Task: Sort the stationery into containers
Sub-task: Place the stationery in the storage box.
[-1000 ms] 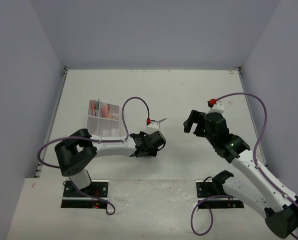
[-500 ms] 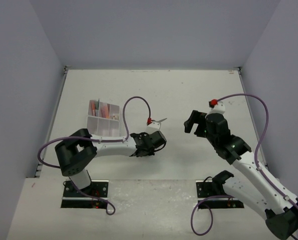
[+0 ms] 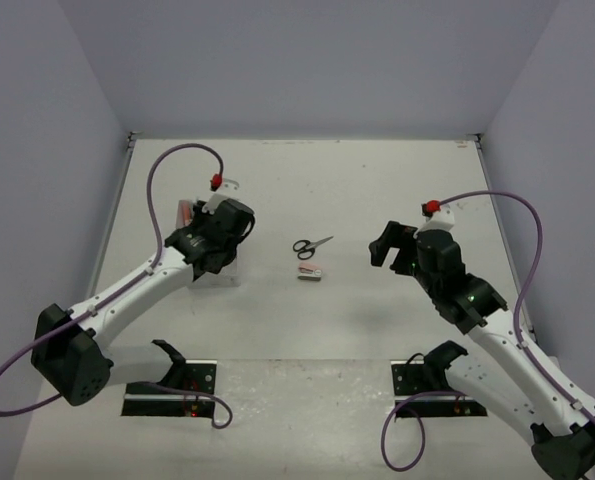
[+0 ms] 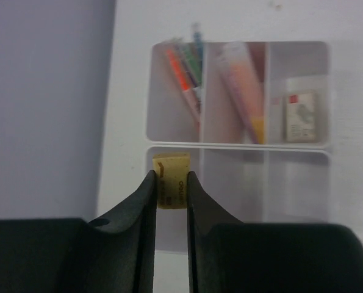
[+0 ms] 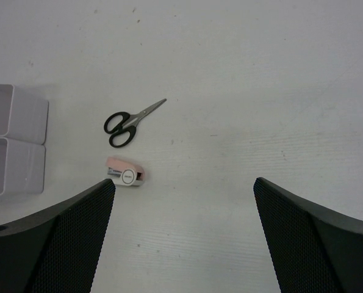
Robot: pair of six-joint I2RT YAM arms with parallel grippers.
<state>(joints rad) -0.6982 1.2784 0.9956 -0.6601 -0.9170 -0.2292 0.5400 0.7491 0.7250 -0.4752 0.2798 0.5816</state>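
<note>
- While a tan eraser [image 4: 171, 163] is pinched between the two fingers of the left gripper [image 4: 170, 180], it is held over the near-left compartment of the clear organiser box [image 4: 236, 147]. It does not touch the box.
- Thin orange and green pens [image 4: 184, 76] are seen leaning together in the far-left compartment.
- One pink-orange marker [image 4: 245, 85] is laid slantwise in the far-middle compartment.
- A small flat rectangular piece [image 4: 301, 116] with a red mark is seen in the far-right compartment.
- In the top view, the left arm is stretched out from its base to the box at the left of the table [image 5: 260, 91].
- The right gripper [image 5: 184, 183] is spread wide with nothing between its fingers, and is held above bare table.
- Black-handled scissors [image 5: 127, 125] are laid flat on the table with blades closed, between the box and the right gripper.
- A small pink-and-white item [image 5: 125, 173] is laid just beside the scissors on their near side, apart from them.
- Two corner compartments of the box are seen at the left edge of the right wrist view, left of the scissors and the pink-and-white item.
</note>
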